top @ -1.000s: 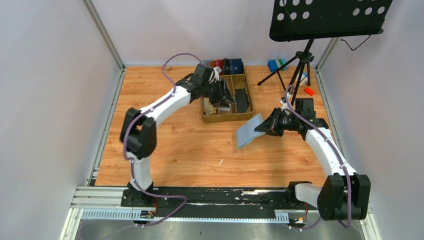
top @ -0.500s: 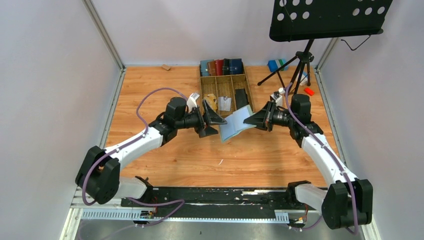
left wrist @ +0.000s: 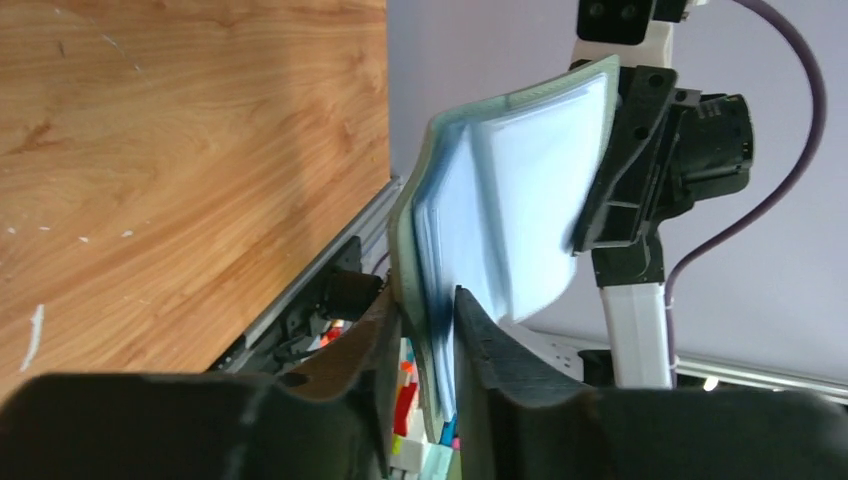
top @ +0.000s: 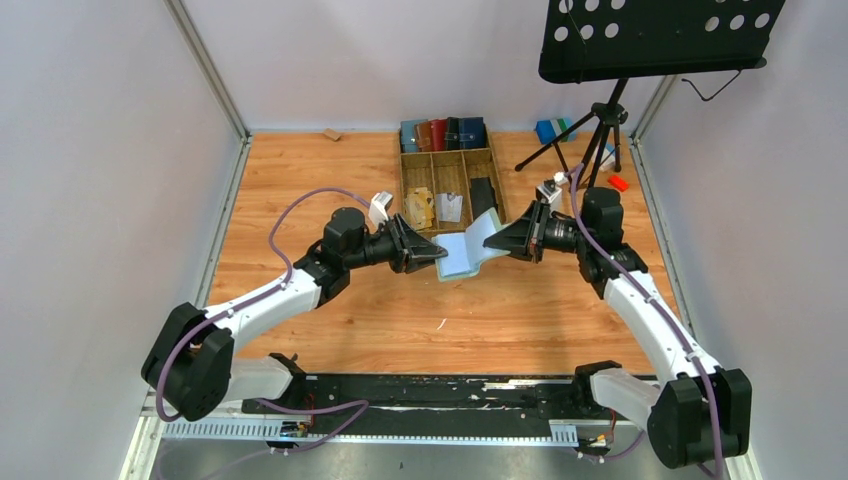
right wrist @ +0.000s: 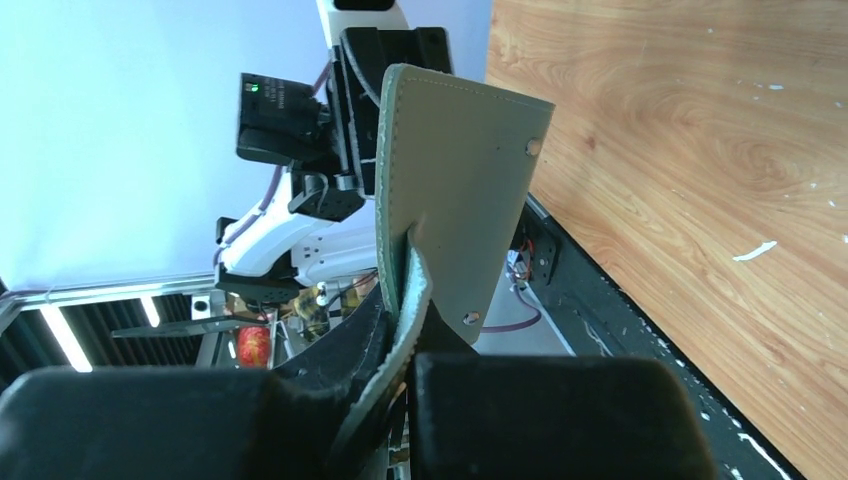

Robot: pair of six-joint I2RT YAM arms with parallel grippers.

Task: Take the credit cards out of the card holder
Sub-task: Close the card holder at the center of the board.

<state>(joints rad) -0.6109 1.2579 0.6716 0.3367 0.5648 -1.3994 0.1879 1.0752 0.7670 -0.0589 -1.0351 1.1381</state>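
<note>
The sage-green card holder hangs open in the air above the table's middle, held between both grippers. My left gripper is shut on its left edge; in the left wrist view the gripper pinches the green cover and the pale clear sleeves. A dark blur sits between the sleeves at the fingertips; I cannot tell if it is a card. My right gripper is shut on the other flap, with the gripper at the flap's lower edge. A black flat card lies in the tray's right compartment.
A wooden compartment tray stands behind the grippers, with a tan paper wad and a pale item in it. A row of wallets stands at its back. A music stand's tripod is at the back right.
My left arm has swung back from the tray to the card holder and shut on its left edge. My right gripper has carried the holder up and toward the middle, now spread open.
</note>
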